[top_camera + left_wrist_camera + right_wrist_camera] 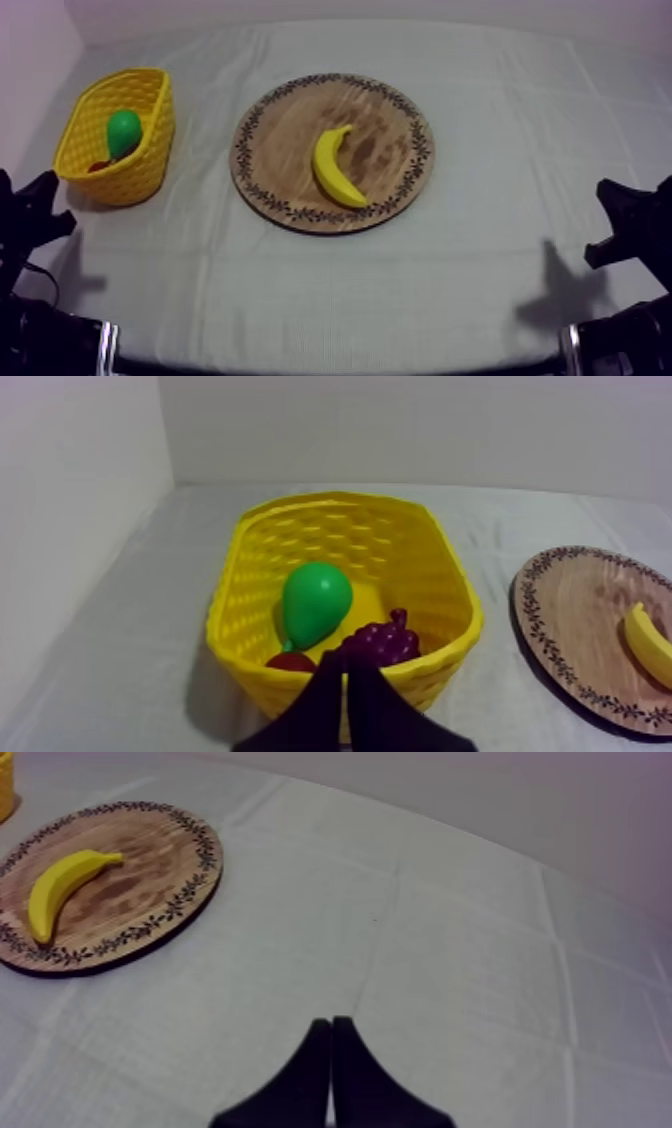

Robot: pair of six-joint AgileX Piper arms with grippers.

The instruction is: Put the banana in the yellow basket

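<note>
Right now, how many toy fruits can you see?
4: banana on the wooden board; pear, bunch of grapes and small red fruit in the yellow basket. More may hide beneath.

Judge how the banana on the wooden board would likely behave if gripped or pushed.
The banana looks like smooth moulded toy fruit, so probably stiff, light and slippery. Its curved body lies flat on the wooden board, so a push would likely spin or slide it, not roll it.
</note>
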